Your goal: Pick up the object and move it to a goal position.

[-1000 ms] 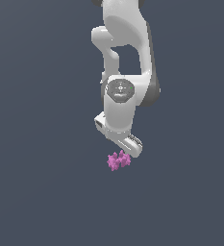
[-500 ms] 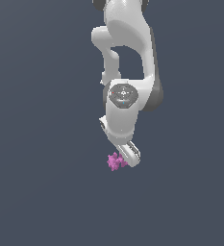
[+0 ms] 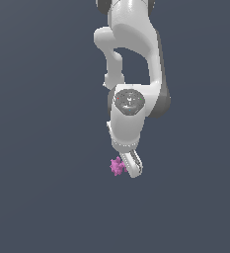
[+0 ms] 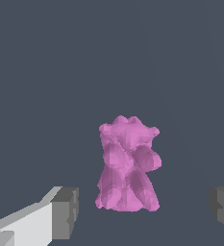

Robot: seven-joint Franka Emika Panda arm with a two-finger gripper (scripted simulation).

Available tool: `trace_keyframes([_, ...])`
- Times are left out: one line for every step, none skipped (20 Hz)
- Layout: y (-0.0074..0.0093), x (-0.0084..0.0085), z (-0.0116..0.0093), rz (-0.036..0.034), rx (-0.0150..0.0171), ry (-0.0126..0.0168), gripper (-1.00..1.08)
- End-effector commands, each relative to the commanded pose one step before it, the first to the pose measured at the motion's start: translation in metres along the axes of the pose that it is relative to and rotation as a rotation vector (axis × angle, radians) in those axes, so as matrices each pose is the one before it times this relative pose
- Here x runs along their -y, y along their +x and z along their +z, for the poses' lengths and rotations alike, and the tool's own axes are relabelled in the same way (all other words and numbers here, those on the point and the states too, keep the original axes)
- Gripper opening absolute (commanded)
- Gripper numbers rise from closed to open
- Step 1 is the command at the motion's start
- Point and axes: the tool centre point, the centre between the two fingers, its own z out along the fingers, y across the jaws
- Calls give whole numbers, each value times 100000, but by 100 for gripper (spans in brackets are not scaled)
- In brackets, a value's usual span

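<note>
Since a second ago the arm has swung lower and turned, so the gripper (image 3: pixel 130 167) now sits right over the object (image 3: pixel 117 166), which has kept its place on the dark grey floor (image 3: pixel 37 197). In the exterior view the pink cluster peeks out just beside the gripper, on the exterior view's left. The wrist view shows the object (image 4: pixel 128 166) between the two dark fingertips (image 4: pixel 65 211), both well clear of it; the jaws stand wide apart, holding nothing.
</note>
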Motion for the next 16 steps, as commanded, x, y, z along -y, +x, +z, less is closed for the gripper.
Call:
trace_keyframes([13,202,18,2793,-110,119,100])
trace_keyframes([-2,55,6,736,-28,31,100])
trace_keyframes([-3,45,5,601,-23,26,100])
trace_keyframes([-2,35,4,468,-18,20,100])
trace_keyframes([1,24,3,338,-13,15,100])
trace_keyframes([-5,16,2,195,-7,8,100])
trace_keyframes([1,5,0,69,-3,3,100])
trace_keyframes([-6,-30,1,-441,20,-22,100])
trace_keyframes([-3,0,42,0,0,0,100])
trace_keyframes([-8,1,125,0,0,0,100])
trace_keyframes([-14,1,207,0,0,0,100])
trace_keyframes([26,-14,288,69,-3,2,100])
trace_keyframes([-25,0,373,0,0,0,100])
trace_keyframes([24,-20,454,84,-5,2,100])
trace_keyframes([-6,-15,539,49,-3,1,100])
trace_keyframes([0,-23,617,69,-5,1,100])
